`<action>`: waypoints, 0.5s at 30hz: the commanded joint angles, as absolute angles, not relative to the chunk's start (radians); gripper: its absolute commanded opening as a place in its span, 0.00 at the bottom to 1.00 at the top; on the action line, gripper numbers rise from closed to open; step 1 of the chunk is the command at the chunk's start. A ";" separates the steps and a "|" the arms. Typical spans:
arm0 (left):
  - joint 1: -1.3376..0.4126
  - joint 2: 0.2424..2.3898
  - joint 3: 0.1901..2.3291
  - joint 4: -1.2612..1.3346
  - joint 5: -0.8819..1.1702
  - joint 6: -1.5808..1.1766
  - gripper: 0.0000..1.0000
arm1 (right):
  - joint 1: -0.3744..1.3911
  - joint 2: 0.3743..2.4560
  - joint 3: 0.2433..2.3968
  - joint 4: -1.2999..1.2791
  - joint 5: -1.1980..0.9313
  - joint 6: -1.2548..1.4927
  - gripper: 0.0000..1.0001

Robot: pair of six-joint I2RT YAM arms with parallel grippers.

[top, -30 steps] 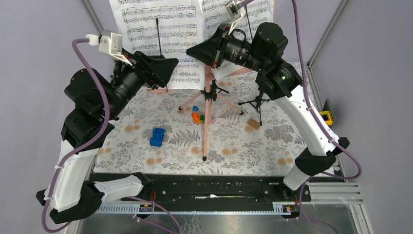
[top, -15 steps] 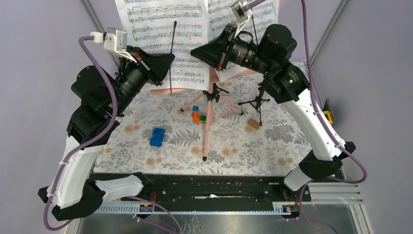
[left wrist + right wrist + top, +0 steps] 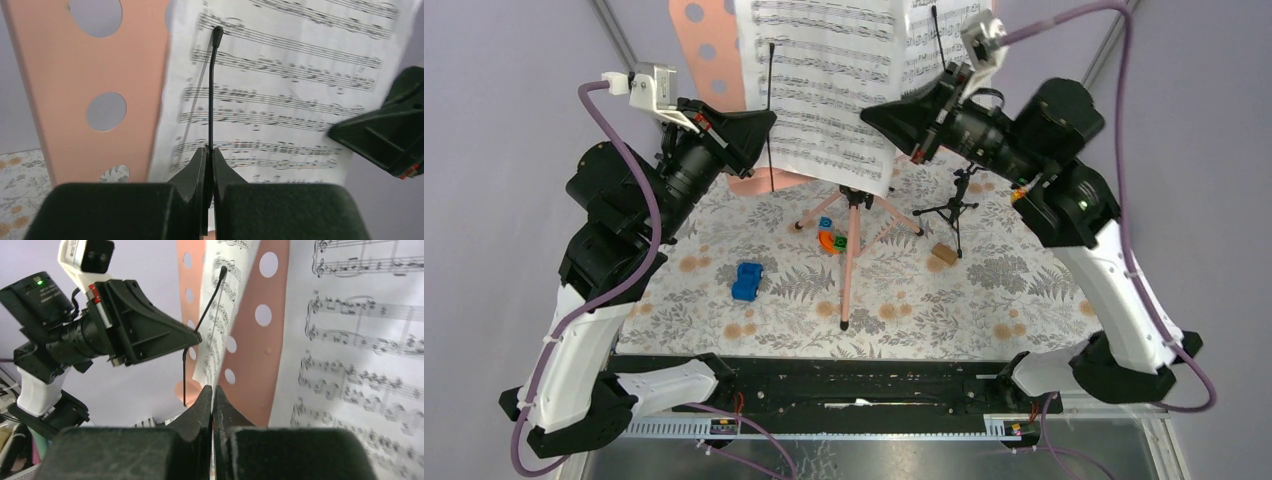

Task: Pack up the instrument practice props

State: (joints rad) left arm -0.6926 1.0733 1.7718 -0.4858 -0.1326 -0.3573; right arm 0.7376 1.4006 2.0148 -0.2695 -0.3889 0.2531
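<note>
The salmon-pink perforated rack stands on pink tripod legs at the back of the table. White sheet-music pages lie against it. My left gripper is shut on a thin black page-holder wire in front of the pages. The left wrist view shows that wire pinched between the tips of the left gripper, with the rack to the left. My right gripper is shut on the edge of a page. In the right wrist view that page rises edge-on from the right gripper.
A blue toy car and orange and green blocks lie on the floral cloth near the tripod legs. A small black tripod and a tan block sit at the right. Purple walls close in on both sides.
My left gripper has shut on the black wire. My right arm has swung to the right with the page, sliding the pages rightward and baring the rack's left side.
</note>
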 commanded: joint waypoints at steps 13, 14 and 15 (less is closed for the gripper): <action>-0.695 1.033 1.749 -0.400 -0.111 -0.353 0.25 | 0.735 0.742 1.391 -0.354 -0.068 0.294 0.00; -0.695 1.032 1.748 -0.399 -0.107 -0.353 0.28 | 0.735 0.712 1.353 -0.378 -0.043 0.319 0.00; -0.695 1.031 1.748 -0.399 -0.103 -0.353 0.30 | 0.735 0.680 1.315 -0.399 -0.021 0.343 0.00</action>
